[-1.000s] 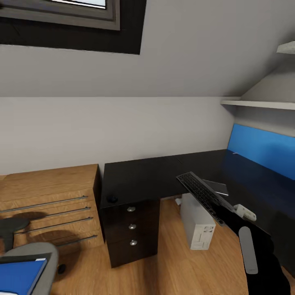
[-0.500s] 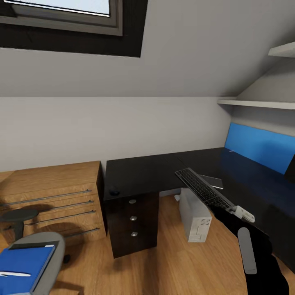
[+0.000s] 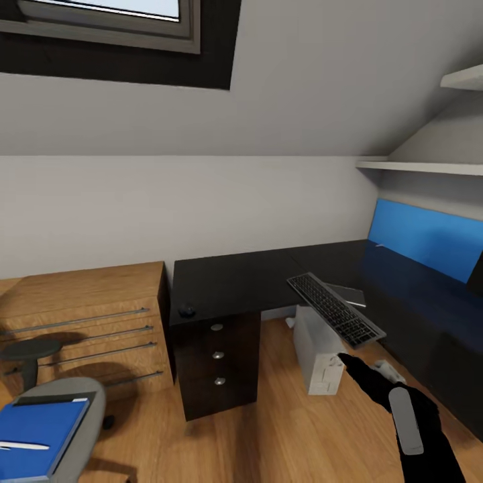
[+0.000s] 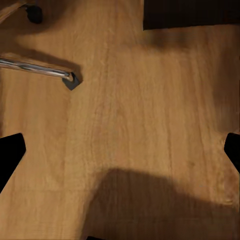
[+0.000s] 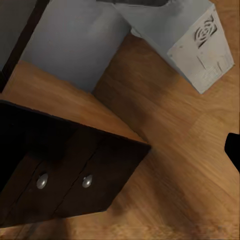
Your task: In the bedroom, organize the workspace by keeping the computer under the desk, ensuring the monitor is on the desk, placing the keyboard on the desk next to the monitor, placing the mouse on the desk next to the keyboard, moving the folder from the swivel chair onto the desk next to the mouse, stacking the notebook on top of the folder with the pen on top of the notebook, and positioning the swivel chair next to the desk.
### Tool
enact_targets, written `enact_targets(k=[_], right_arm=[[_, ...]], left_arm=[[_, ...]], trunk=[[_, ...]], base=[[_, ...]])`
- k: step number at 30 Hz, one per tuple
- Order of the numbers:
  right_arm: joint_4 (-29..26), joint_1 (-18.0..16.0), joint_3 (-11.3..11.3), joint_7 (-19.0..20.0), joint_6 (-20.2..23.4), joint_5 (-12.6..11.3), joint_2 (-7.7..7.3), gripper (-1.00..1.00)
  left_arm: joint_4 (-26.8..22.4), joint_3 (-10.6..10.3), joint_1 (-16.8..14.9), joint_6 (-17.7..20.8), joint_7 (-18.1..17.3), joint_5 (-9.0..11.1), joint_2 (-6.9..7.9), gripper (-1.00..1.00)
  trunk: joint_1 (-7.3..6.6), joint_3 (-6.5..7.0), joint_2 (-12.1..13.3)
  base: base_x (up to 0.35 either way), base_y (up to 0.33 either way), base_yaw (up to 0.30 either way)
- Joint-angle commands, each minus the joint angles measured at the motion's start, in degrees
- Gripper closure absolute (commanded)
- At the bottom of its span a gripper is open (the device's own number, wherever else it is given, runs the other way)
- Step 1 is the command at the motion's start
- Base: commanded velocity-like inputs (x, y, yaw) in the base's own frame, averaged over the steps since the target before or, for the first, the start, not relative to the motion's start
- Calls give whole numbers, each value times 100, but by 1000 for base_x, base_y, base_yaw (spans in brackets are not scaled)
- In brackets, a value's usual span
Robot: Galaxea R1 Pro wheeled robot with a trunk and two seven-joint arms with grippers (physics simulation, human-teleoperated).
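Clearly the slim dark grey keyboard [image 3: 335,308] sits tilted, overhanging the glossy black L-shaped desk's [image 3: 228,282] edge above the light grey computer tower [image 3: 322,355]. The right gripper [image 3: 345,361] hangs below it, spread and empty. It should regrasp centrally and slide the keyboard fully onto the top.

Your black desk [image 3: 235,282] carries the mouse [image 3: 187,311] at its 8 o'clock corner and the notebook [image 3: 347,294] toward 3 o'clock.
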Motion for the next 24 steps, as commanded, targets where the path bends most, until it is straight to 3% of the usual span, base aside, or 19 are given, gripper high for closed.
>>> enact_targets(k=[1,3,4,6,7,8,9,12,18,21,24], right_arm=[[80,-10,-14,-49,-21,-161,-21,-100],[180,-18,-21,-59,-152,-376,-75,-100],[273,-42,-36,-74,-315,-915,-180,-100],[287,-49,-70,-75,-332,-1043,-235,-100],[290,-56,-104,-78,-339,-1146,-276,-100],[288,-63,-118,-80,-343,-1196,-301,-100],[295,-71,-141,-52,-578,-1275,-411,-100],[299,-73,-154,-45,-935,-1298,-428,-100],[301,-74,-249,-21,-1143,-1330,-450,-100],[301,-74,-356,195,-1162,-1644,-443,-100],[301,-74,-369,271,-1164,-1799,-434,-100]], left_arm=[[-229,-24,-4,75,55,95,15,-100],[-944,35,-4,577,182,159,48,-100],[-3656,196,-5,3181,899,338,296,-100],[-4336,215,-5,3831,1042,565,380,-100],[-4678,224,-5,4166,1116,845,428,-100],[-4753,228,-5,4293,1141,979,459,-100],[-4467,237,-5,4434,1160,1145,619,-100],[-4201,239,-5,4441,1172,1158,694,-100],[-4067,196,-5,4159,1182,1181,721,-100],[-4040,176,-5,3969,1185,1189,718,-100],[-4034,174,-5,3941,1185,1190,716,-100]], trunk=[[22,-25,-46],[66,-61,-126],[88,-79,-166],[132,-115,-246],[154,-133,-286],[176,-150,-326],[198,-168,-366],[264,-222,-487],[395,-330,-727],[461,-384,-848],[527,-438,-968]], base=[[0,0,0],[0,0,0],[0,0,0],[0,0,0],[0,0,0],[0,0,0],[0,0,0],[0,0,0],[0,0,0],[0,0,0],[0,0,0]])
